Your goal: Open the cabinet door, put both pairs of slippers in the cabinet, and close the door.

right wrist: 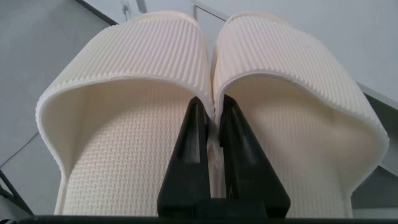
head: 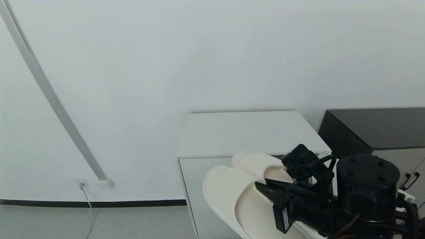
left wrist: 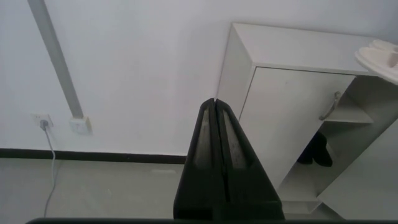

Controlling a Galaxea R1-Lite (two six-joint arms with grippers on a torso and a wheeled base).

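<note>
Cream ribbed slippers (head: 229, 196): rear parts hidden behind black right gripper (head: 260, 186), near sole cut by the lower picture edge. White box cabinet (head: 245, 132): front partly covered, base out of frame. Dark object (left wrist: 316, 152) inside the cabinet, below its shelf: too small to identify.

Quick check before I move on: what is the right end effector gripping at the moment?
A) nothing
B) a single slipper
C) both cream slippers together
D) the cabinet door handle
C: in the right wrist view the right end effector is closed on the adjoining inner edges of the two cream slippers, which lie side by side.
</note>
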